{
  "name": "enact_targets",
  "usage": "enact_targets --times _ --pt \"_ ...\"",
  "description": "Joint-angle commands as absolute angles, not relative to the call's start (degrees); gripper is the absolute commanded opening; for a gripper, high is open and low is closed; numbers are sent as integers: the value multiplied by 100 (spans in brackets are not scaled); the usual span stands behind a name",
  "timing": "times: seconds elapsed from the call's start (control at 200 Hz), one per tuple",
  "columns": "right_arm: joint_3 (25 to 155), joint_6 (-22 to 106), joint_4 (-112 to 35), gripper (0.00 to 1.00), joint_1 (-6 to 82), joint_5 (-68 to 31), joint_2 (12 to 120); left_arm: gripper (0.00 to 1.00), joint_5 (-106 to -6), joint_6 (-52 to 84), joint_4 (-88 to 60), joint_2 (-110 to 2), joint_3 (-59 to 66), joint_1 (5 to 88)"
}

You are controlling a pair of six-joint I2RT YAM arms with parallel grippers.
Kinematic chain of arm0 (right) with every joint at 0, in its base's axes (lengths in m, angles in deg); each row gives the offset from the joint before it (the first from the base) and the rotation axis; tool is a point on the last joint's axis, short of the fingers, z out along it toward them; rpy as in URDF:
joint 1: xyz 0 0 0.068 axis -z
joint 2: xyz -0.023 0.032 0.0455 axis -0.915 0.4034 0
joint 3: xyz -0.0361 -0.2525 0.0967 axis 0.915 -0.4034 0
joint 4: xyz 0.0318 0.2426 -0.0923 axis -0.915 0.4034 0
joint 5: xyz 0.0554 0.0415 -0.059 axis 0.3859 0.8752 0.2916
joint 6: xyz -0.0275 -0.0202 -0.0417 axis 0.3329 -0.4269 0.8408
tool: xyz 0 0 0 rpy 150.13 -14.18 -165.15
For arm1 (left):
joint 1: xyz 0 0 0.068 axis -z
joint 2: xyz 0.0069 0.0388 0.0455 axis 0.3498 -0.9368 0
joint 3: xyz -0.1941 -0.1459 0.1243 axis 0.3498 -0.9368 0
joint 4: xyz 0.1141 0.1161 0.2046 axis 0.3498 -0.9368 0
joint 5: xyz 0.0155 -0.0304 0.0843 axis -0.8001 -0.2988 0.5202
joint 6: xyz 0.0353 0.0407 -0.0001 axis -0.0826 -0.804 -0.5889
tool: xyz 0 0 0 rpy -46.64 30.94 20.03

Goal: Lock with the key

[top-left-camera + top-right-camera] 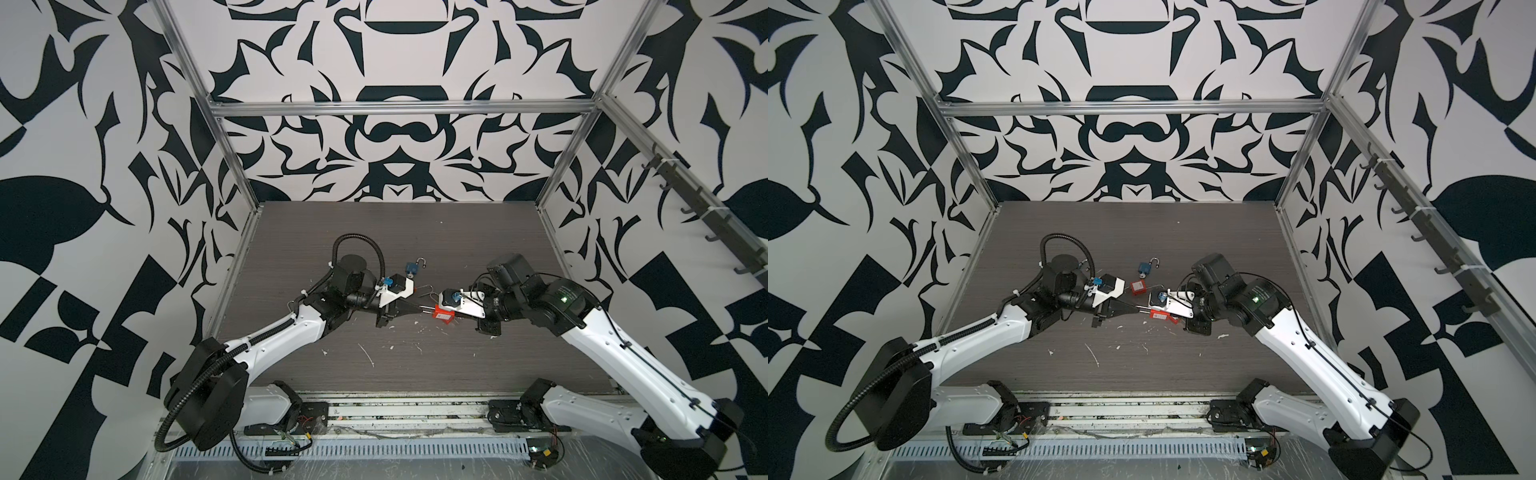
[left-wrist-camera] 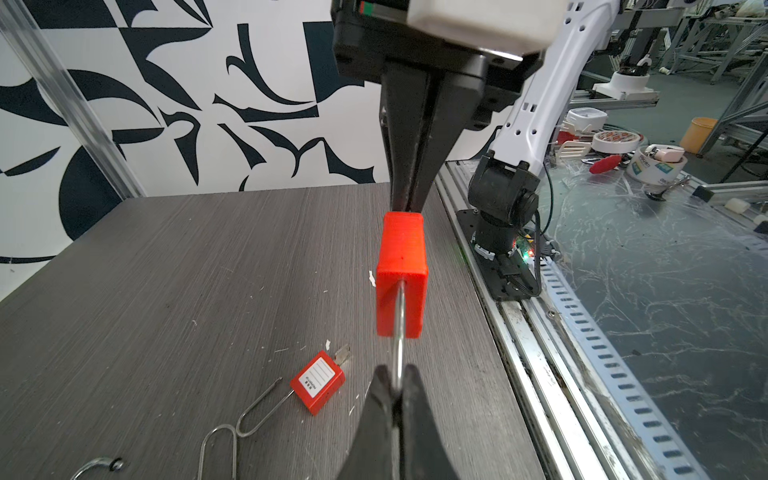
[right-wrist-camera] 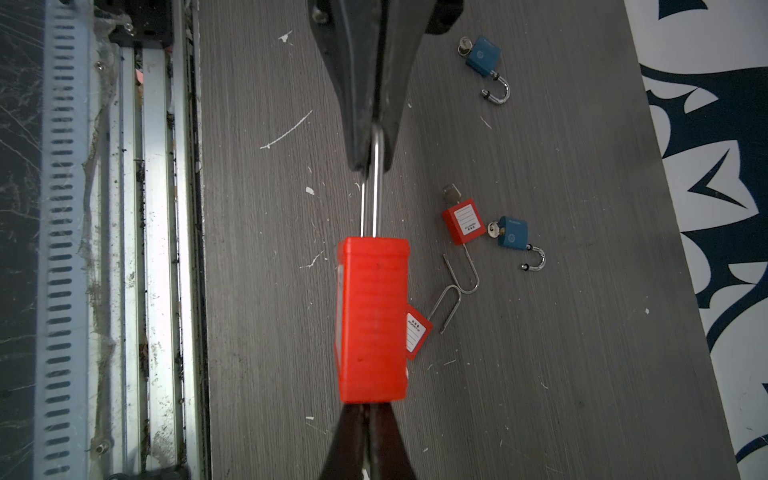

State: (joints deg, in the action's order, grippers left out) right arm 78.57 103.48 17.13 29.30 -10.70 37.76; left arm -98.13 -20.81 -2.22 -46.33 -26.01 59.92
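A red padlock (image 3: pixel 372 320) with a long steel shackle (image 3: pixel 376 208) hangs in the air between my two grippers, over the table's front middle; it shows in both top views (image 1: pixel 444 312) (image 1: pixel 1160 313). My left gripper (image 2: pixel 397 388) is shut on the bend of the shackle. My right gripper (image 3: pixel 368 409) is shut tight against the lock's bottom end, where the key sits. The key is hidden between its fingers. In the left wrist view the red body (image 2: pixel 401 274) points away from me toward the right gripper (image 2: pixel 405 203).
On the dark wood table (image 1: pixel 415 365) lie other padlocks: a red one (image 2: pixel 318 382) with a key in it and its shackle open, another red one (image 3: pixel 417 332) half hidden behind the held lock, and two blue ones (image 3: pixel 482 56) (image 3: pixel 513 232). A metal rail (image 3: pixel 158 249) runs along the table's front edge.
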Motion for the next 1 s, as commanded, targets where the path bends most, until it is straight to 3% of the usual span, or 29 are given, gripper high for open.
enact_targets --times 0.0,0.385,0.775,0.995 --pt "7942 10675 2014 2 2980 -1164 3742 0 -9976 -2134 -332 -4539 -2505 5970" --pt "7851 11228 2306 0 3738 -585 3729 0 -9897 -2518 -906 -4317 -2458 5968" --pt "7760 11512 2458 0 3953 -566 3816 0 -9787 -2600 -962 -4348 -2436 5970" --pt "7319 11176 1821 0 4175 -701 3608 0 -9686 -3176 -2097 -4409 -2099 5878"
